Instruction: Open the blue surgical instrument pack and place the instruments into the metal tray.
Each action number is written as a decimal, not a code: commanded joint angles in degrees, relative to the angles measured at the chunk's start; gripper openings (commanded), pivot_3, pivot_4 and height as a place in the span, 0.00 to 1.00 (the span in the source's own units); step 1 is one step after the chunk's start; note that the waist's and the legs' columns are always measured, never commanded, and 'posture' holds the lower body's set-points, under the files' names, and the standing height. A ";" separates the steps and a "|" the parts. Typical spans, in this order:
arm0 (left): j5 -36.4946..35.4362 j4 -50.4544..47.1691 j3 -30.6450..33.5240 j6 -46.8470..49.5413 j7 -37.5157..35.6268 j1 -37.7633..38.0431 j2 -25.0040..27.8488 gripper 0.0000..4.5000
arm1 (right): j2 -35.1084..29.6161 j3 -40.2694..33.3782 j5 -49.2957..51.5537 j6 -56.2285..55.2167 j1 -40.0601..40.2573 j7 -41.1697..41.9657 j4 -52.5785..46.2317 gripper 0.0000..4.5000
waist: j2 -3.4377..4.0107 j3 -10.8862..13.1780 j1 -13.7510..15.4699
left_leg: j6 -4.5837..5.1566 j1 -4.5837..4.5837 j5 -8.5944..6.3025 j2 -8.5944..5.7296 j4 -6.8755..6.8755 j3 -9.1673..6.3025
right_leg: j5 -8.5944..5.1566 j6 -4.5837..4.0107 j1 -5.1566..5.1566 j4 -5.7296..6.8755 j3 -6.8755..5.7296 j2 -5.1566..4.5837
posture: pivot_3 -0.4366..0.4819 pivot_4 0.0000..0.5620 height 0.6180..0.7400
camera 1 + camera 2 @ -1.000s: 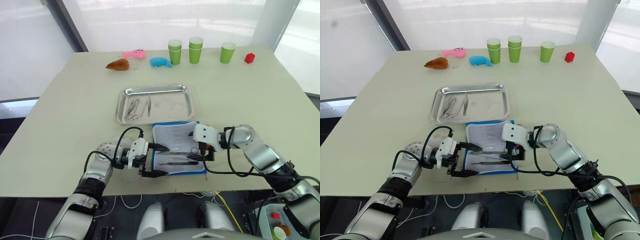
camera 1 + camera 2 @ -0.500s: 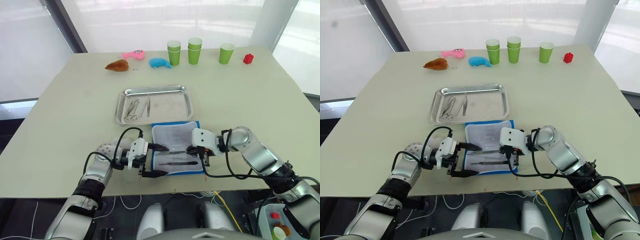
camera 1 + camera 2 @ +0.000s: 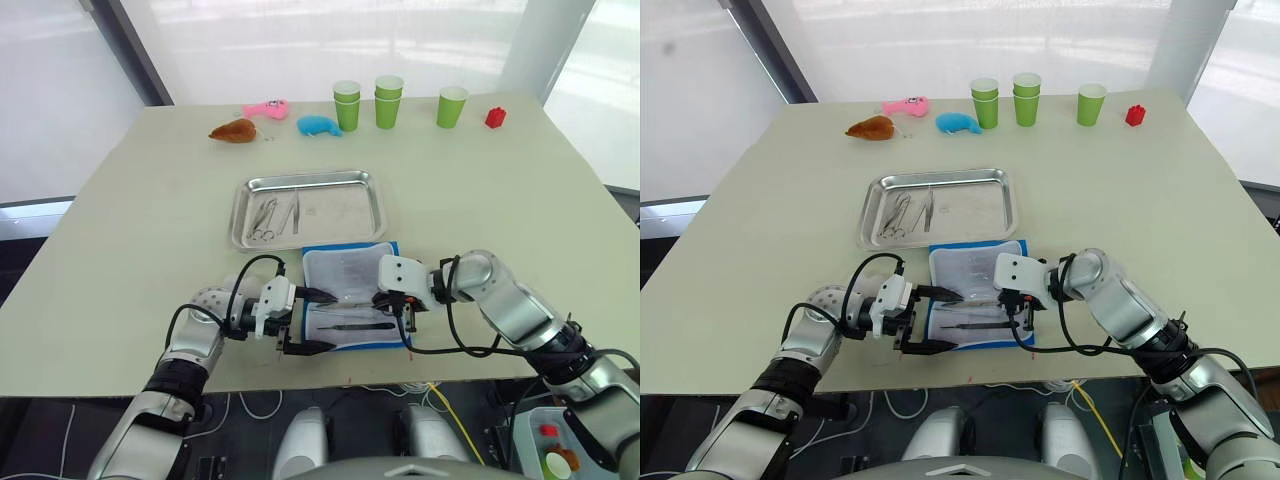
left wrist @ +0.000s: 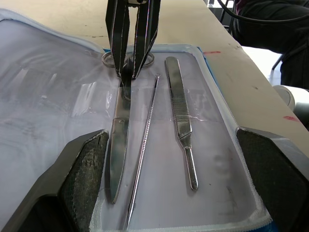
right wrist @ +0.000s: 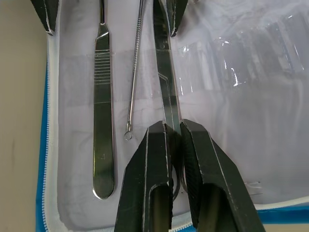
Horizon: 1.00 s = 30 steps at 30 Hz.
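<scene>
At the lower centre of the head views, the right gripper (image 5: pixel 173 145) is now closing on the scissors (image 5: pixel 165 92) that lie in the open blue surgical instrument pack (image 3: pixel 348 302): over the last second the right arm has been sliding in from the pack's right edge toward its middle, and its 2 black fingers are now pinched together on the shank just above the ring handles. That looks like the start of the next pick, with the lift not yet made, since the scissors are still lying flat on the pale lining. Just beside them, 2 more instruments are waiting in the pack: a thin probe (image 4: pixel 143 150) and a flat-handled tool (image 4: pixel 179 121). The left gripper (image 3: pixel 308 320) is holding its place at the pack's left edge, as it has for the past second, fingers spread wide apart across the open end and apparently steadying the case. Further up the frame, just beyond the pack, the metal tray (image 3: pixel 352 212) is already holding about 2 or 3 instruments (image 3: pixel 276 214) in its left part, so the task seems roughly half done. Along the top of the frame, the green cups (image 3: pixel 388 100), 3 small toys (image 3: pixel 268 118) and a red block (image 3: pixel 494 117) are sitting well apart from the work.
</scene>
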 commanded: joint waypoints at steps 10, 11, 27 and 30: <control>6.88 4.81 -4.95 5.19 1.48 4.13 -0.38 1.00 | -2.40 1.56 -1.77 3.35 -5.65 1.42 -6.81 0.01 | -0.02 0.04 0.06 | 0.00 -0.06 0.00 0.00 -0.01 0.00 | 0.00 0.00 -0.07 -0.01 -0.01 -0.02 | 0.48 0.27 1.00; 6.90 4.80 -4.95 5.22 1.51 4.15 -0.39 1.00 | -2.79 1.84 -2.15 3.24 -6.02 1.55 -6.93 0.01 | -0.03 0.04 0.06 | 0.00 -0.07 0.00 0.00 -0.01 0.00 | 0.00 0.00 -0.07 -0.01 -0.01 -0.02 | 0.48 0.27 1.00; 6.95 4.74 -5.05 5.20 1.63 4.31 -0.65 1.00 | -5.73 2.87 -3.86 4.34 -8.60 3.38 -8.99 0.01 | -0.04 0.07 0.08 | 0.00 -0.08 0.00 0.00 -0.02 -0.01 | -0.02 0.02 -0.12 -0.05 -0.04 -0.04 | 0.48 0.27 1.00; 6.93 4.76 -5.06 5.20 1.68 4.25 -0.79 1.00 | -6.59 2.51 -3.54 4.51 -8.68 3.96 -9.29 0.01 | -0.03 0.07 0.10 | 0.00 -0.08 0.00 0.00 -0.03 -0.02 | -0.02 0.02 -0.12 -0.06 -0.05 -0.05 | 0.48 0.27 1.00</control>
